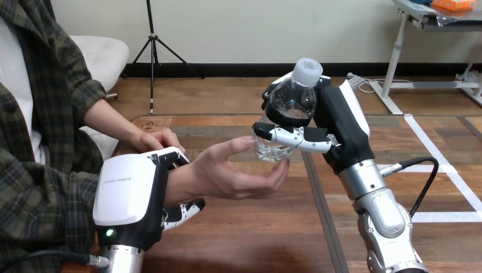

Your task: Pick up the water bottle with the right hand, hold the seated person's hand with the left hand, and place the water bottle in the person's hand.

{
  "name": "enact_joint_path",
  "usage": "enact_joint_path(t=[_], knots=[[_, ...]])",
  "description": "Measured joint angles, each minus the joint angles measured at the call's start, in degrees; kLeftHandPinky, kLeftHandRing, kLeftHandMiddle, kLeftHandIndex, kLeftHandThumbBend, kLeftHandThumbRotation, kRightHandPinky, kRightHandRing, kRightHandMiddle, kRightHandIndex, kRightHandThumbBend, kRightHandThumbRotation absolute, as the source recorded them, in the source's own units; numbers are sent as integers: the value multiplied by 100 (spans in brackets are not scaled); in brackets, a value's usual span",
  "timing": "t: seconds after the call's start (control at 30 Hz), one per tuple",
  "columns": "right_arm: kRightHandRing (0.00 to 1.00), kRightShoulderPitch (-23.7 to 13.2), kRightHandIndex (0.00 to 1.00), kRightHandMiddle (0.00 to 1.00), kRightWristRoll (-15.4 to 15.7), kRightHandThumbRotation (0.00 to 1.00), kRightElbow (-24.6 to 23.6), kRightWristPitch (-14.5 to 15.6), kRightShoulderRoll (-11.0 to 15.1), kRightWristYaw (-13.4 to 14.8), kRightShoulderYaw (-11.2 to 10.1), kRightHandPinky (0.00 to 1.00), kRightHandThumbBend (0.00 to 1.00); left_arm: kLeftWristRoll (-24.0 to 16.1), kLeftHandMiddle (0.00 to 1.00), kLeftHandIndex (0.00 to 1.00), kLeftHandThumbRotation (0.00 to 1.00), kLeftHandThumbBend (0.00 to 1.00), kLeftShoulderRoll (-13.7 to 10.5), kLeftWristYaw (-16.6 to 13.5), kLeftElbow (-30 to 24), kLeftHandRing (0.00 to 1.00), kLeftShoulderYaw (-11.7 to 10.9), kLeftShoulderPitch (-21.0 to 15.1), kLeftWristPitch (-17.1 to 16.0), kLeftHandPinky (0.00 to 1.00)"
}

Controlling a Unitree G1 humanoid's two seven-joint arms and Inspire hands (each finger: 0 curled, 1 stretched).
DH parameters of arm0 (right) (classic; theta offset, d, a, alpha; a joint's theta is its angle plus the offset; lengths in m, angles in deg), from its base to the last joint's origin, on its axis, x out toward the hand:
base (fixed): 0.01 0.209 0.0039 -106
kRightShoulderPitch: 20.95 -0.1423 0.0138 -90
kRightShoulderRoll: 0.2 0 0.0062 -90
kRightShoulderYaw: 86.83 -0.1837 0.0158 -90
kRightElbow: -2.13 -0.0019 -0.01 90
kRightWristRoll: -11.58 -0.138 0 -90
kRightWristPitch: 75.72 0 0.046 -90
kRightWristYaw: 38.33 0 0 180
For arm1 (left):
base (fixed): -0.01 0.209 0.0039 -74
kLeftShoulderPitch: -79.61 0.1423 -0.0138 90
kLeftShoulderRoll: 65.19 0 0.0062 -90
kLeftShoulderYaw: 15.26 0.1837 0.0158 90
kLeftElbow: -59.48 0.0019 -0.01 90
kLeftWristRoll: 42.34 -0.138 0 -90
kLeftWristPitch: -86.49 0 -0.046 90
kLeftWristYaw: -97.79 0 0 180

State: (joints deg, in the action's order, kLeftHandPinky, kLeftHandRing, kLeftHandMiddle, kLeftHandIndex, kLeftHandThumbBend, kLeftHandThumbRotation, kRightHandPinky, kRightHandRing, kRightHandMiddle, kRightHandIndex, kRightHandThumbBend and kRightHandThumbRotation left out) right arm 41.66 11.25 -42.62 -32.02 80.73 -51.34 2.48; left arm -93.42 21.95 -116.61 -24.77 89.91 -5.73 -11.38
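Right hand fingers wrapped round bottle, holding it upright just over person's hand, palm sideways to receive. Left hand fingers curled round wrist, steadying it.

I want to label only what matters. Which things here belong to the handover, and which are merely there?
Belong: water bottle, right hand, left hand, person's open hand.
Merely there: person's other hand, table.

White-shelled black right hand, silver forearm
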Motion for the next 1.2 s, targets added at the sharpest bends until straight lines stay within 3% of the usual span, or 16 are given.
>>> enact_joint_path(t=[1.2], knots=[[41,30,46,46,-75,0,-15,0,-22,-64,2,37,68,-7,39,43,0,85,98,-144,97,34,50,-25,-50,30]])
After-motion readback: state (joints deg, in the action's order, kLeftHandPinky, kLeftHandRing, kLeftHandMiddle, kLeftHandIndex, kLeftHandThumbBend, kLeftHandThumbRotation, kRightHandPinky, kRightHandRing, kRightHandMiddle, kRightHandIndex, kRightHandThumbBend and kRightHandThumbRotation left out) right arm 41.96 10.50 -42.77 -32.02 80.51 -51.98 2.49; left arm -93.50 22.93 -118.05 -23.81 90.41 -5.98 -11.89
